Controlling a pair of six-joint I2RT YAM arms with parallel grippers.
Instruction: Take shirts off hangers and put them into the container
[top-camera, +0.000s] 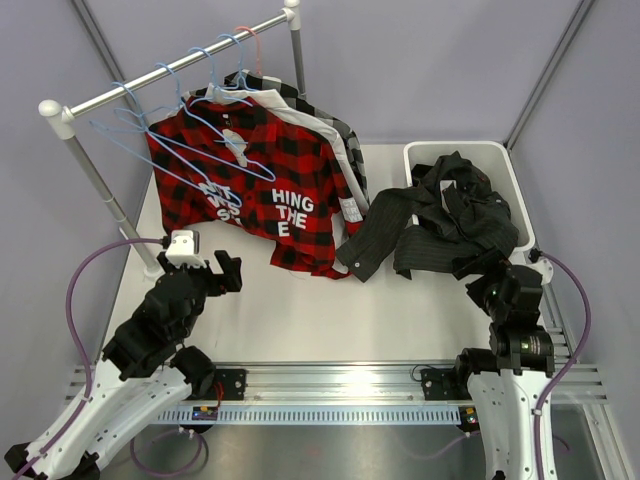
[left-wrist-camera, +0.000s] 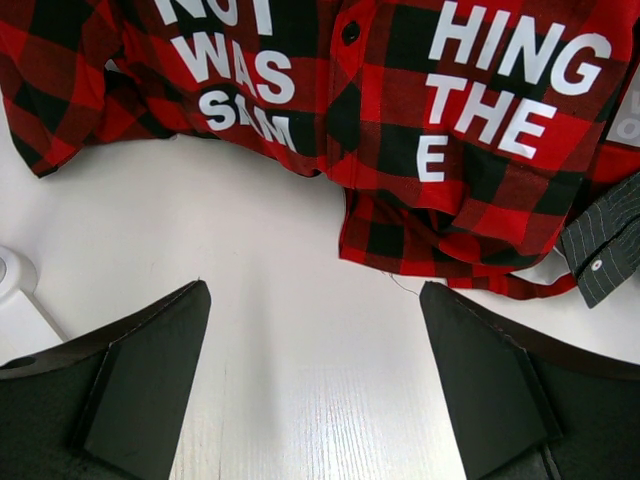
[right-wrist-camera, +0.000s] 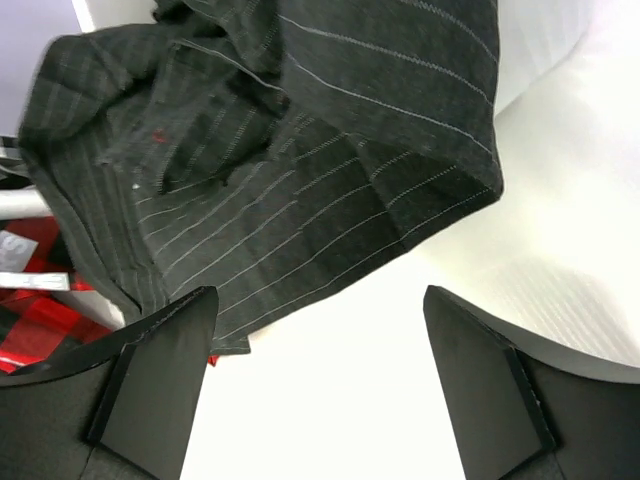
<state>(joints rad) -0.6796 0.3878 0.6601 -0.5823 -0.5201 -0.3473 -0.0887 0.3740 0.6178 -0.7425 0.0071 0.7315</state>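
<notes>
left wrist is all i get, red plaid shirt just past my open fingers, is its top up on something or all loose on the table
observer: The plaid shirt hangs from the rail; only its hem lies on the table.
operator: anything behind it
observer: A white shirt and a checked shirt hang there.
operator: striped cloth at my right edge
observer: The pinstriped shirt, draped over the container rim onto the table.

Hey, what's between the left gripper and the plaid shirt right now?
Bare table: the left wrist view shows only white surface from the open left gripper up to the plaid shirt hem.
</notes>
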